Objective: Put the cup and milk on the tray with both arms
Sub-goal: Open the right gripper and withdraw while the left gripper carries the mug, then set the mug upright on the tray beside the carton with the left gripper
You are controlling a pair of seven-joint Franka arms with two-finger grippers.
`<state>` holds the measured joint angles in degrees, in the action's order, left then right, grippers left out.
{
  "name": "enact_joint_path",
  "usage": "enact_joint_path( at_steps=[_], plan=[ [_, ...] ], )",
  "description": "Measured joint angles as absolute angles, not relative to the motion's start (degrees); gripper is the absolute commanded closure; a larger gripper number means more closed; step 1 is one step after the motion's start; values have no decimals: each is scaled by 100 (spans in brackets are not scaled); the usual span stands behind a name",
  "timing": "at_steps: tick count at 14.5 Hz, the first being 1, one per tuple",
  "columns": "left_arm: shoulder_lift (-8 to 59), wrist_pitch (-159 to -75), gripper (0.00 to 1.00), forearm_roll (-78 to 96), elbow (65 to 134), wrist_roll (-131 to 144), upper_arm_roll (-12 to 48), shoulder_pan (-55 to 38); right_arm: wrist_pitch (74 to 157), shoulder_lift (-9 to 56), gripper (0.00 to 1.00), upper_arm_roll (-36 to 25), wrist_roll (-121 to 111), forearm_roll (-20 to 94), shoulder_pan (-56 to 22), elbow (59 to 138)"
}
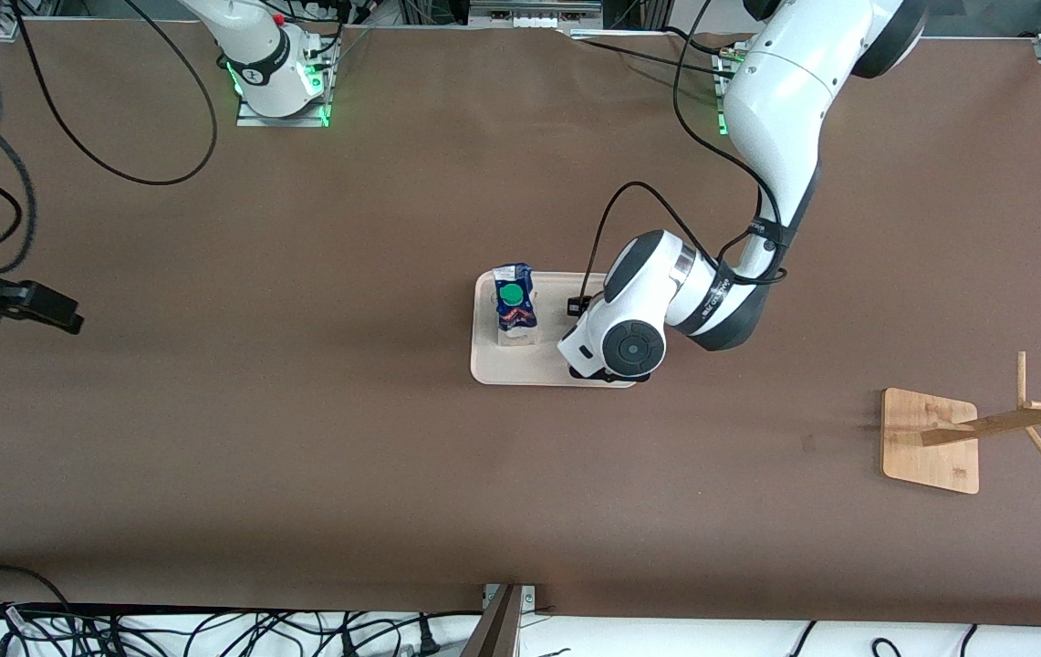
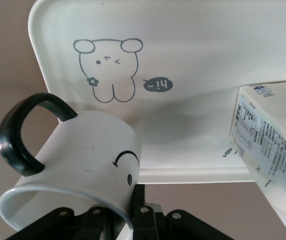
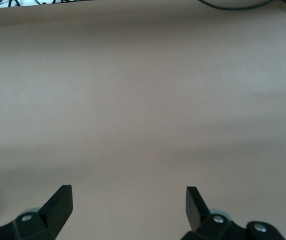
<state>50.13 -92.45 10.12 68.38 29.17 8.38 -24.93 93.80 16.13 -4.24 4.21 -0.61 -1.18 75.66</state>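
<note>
While the left gripper (image 2: 125,220) pinches the cup (image 2: 77,165) by its thin rim over the tray (image 1: 493,370), beside the milk (image 1: 515,306) standing there — handle as rigid, light, chip-prone — with the right gripper (image 3: 128,207) spread wide, waiting above bare table (image 1: 301,456).

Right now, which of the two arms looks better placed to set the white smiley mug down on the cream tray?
The left. The left gripper is shut on the white smiley-face mug over the cream bunny tray, beside the blue milk carton. The right gripper waits open over bare table.
</note>
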Motion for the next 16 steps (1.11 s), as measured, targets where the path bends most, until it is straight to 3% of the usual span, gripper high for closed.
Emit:
enact_joint_path(
  at_steps=[8, 9, 10, 16],
  plan=[
    [5196, -9625, 100, 1168, 6784, 3379, 840, -2564, 9119, 1008, 0, -294, 422, -186, -98, 8195],
    [5197, -9625, 73, 1168, 6774, 3407, 840, -2572, 9156, 915, 0, -290, 422, -186, -99, 8333],
    [5199, -9625, 2, 1168, 6768, 3422, 840, -2575, 9161, 835, 0, -285, 422, -186, -100, 8446],
    [5202, -9621, 0, 1168, 6718, 3427, 837, -2574, 9081, 776, 0, -274, 422, -186, -101, 8546]
  ],
)
